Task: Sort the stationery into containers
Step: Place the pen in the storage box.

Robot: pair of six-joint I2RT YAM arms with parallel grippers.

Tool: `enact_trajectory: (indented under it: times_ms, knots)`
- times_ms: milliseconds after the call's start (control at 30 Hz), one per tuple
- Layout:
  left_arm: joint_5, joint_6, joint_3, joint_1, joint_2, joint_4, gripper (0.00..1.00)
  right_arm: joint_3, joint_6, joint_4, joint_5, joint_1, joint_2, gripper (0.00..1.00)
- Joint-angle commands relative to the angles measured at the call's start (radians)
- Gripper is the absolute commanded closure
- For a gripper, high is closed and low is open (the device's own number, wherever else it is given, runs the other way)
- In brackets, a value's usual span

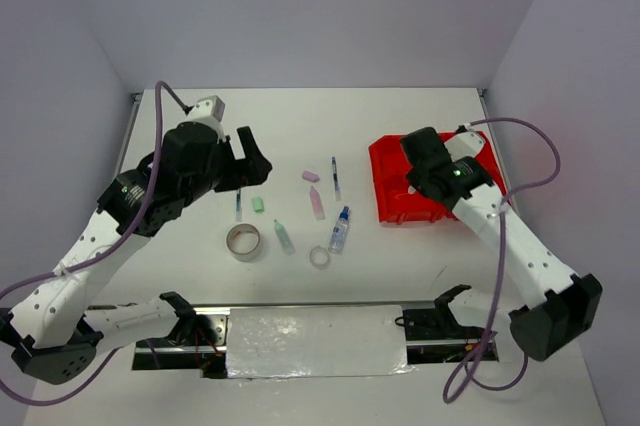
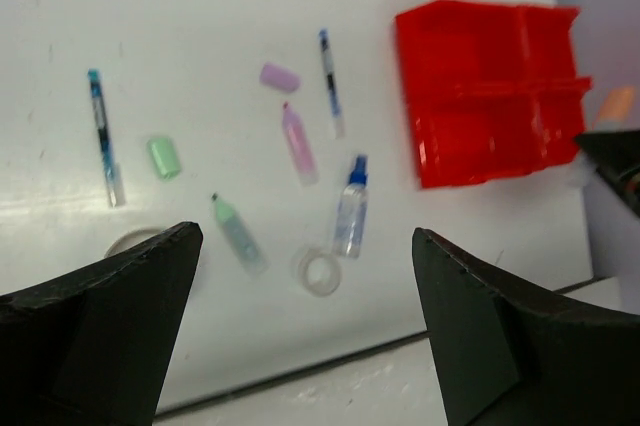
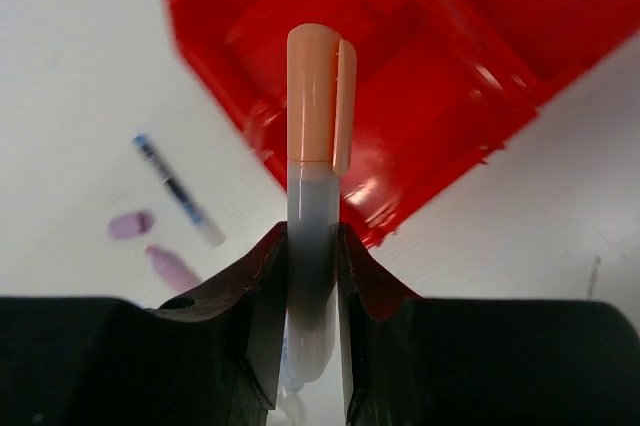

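My right gripper (image 3: pixel 312 236) is shut on a marker (image 3: pixel 318 106) with an orange cap and a pale barrel, which it holds above the red tray (image 3: pixel 420 46). From overhead that gripper (image 1: pixel 425 151) hangs over the four-compartment tray (image 1: pixel 385 161). The left gripper (image 2: pixel 305 234) is open and holds nothing; overhead it (image 1: pixel 255 156) is raised at the left of the loose stationery. On the table lie two pens (image 2: pixel 103 136) (image 2: pixel 330 83), a green eraser (image 2: pixel 163 157), a purple eraser (image 2: pixel 279 77), a pink marker (image 2: pixel 298 143), a green marker (image 2: pixel 238 233), a blue-capped bottle (image 2: pixel 351 209) and a clear tape ring (image 2: pixel 317 271).
A beige tape roll (image 1: pixel 243 242) lies near the front left of the items. The table's near edge and a metal strip (image 1: pixel 315 341) run between the arm bases. Purple walls close in the left, right and back.
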Motion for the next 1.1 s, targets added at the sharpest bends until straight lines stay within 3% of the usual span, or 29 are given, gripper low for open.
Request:
enact_trajectory:
  times_ms: [0,33,133,267,433,667,733,767,867,933,1067]
  knots:
    - [0.025,0.021,-0.043,0.001,-0.067,-0.033,0.01,0.078,0.274,-0.170,0.212,-0.021,0.114,1.00]
    - [0.026,0.023,-0.049,0.001,-0.075,-0.054,0.01,0.092,0.396,-0.251,0.224,-0.028,0.148,1.00]
    - [0.039,0.029,-0.059,0.002,-0.091,-0.079,0.01,0.168,0.562,-0.382,0.254,-0.049,0.285,1.00]
    - [0.055,0.040,-0.059,0.001,-0.105,-0.104,0.00,0.250,0.681,-0.480,0.234,-0.064,0.428,1.00]
    - [0.068,0.053,-0.057,0.002,-0.111,-0.124,0.01,0.254,0.751,-0.502,0.188,-0.072,0.510,0.96]
    - [0.075,0.076,-0.056,0.002,-0.108,-0.150,0.01,0.211,0.725,-0.418,0.157,-0.092,0.532,0.88]
    - [0.082,0.086,-0.048,0.002,-0.101,-0.154,0.01,0.200,0.672,-0.367,0.146,-0.106,0.530,0.80]
    - [0.083,0.092,-0.046,0.001,-0.098,-0.153,0.01,0.200,0.658,-0.358,0.143,-0.106,0.532,0.52]
    - [0.091,0.098,-0.048,0.002,-0.082,-0.153,0.01,0.208,0.612,-0.332,0.137,-0.107,0.535,0.27]
    - [0.098,0.098,-0.045,0.001,-0.065,-0.151,0.01,0.214,0.600,-0.320,0.131,-0.109,0.527,0.20]
    - [0.095,0.096,-0.028,0.002,-0.042,-0.142,0.01,0.243,0.512,-0.267,0.116,-0.109,0.492,0.18]
